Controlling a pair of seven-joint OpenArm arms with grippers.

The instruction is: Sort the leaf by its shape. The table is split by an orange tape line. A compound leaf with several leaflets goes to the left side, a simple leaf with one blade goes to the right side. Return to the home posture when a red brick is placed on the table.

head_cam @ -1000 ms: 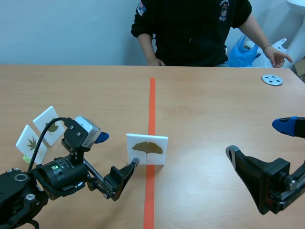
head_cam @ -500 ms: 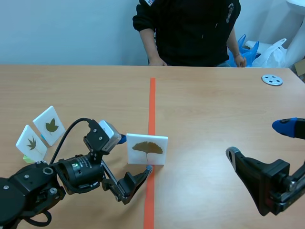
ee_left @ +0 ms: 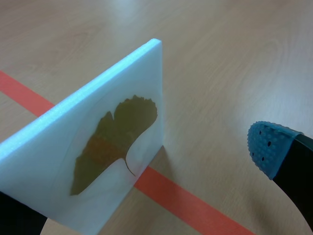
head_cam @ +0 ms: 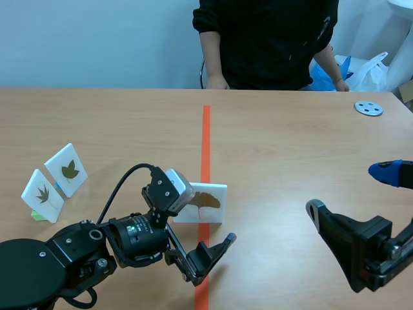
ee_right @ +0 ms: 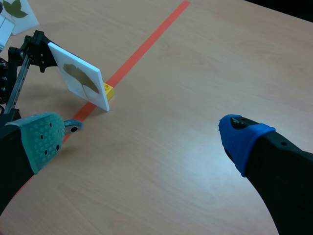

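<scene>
left gripper (head_cam: 206,225) wide open, straddling upright leaf card (ee_left: 105,147) on tape line (head_cam: 206,142); card faces set across finger gap; right gripper (ee_right: 142,137) wide open, well apart; left arm nearer

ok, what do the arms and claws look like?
Both arms are black, thick-fingered. The left arm carries a looping black cable and a grey-white camera box; left claw shows one blue dotted pad. The right claw has one grey-green pad and one blue pad.

The left gripper (head_cam: 210,219) swept toward 3 o'clock from beside the ginkgo leaf card (head_cam: 208,201) until its spread fingers straddled that card.
</scene>
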